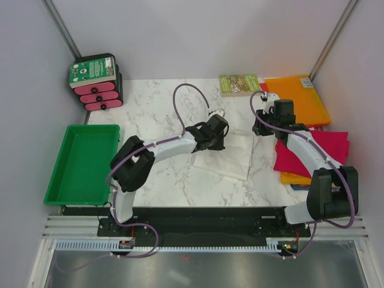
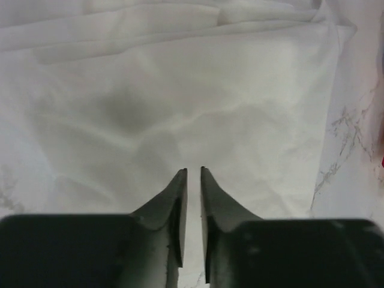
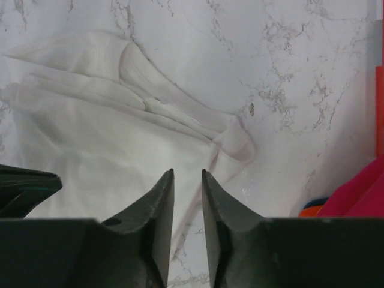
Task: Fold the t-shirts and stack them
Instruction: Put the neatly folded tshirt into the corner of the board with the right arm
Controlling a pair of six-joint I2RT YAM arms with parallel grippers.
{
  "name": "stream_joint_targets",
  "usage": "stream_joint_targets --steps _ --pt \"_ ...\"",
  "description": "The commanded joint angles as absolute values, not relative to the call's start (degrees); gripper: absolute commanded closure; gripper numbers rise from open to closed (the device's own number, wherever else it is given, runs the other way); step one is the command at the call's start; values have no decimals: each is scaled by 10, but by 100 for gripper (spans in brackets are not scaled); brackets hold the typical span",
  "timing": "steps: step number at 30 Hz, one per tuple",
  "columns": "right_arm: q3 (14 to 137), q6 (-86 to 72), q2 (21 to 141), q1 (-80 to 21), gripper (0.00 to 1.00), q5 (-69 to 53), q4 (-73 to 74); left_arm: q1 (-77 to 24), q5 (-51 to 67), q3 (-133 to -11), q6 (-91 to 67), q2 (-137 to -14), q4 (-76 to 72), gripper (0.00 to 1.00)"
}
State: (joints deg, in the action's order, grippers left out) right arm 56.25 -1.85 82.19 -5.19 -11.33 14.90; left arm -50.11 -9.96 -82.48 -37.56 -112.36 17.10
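The left claw [image 2: 193, 171] has its jaws nearly together, with a narrow slit between the tips and nothing visibly caught. The right claw [image 3: 187, 173] has its jaws part-open and empty. The white t-shirt [image 2: 198, 90] lies part-folded beneath and ahead of both claws, its bunched edge ahead-left of the right claw. A magenta t-shirt [image 3: 360, 192] sits to that claw's right. The white cloth is judged thin, light, limp and quick to wrinkle. Pinch 2 corners of 1 edge, 1 per claw.

Plain white t-shirt [image 1: 231, 155], magenta t-shirt [image 1: 337, 144], orange t-shirt [image 1: 297, 99], green tray [image 1: 81, 162], green-covered book [image 1: 239, 84], white table [image 1: 162, 108] veined grey like marble.
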Motion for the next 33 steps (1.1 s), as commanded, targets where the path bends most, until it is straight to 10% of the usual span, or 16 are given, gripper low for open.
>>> stream_joint_targets --steps 1,3,18,22,24,33 --pt "570 -5 797 -53 77 -144 140 -503 -48 -879 -337 -1184 166 90" --pt "577 12 802 -52 100 -144 153 -498 -49 -912 -328 -1207 180 97" --pt "534 -15 831 -63 81 -163 188 -381 -44 -1018 -368 -1306 250 98" --pt "546 -26 867 -69 21 -176 186 -381 -37 -1017 -355 -1297 248 87" --pt "552 -32 880 -71 7 -186 186 -382 -27 -1013 -352 -1283 245 78" --pt "594 -61 953 -78 2 -209 122 -389 -4 -1001 -340 -1224 232 57"
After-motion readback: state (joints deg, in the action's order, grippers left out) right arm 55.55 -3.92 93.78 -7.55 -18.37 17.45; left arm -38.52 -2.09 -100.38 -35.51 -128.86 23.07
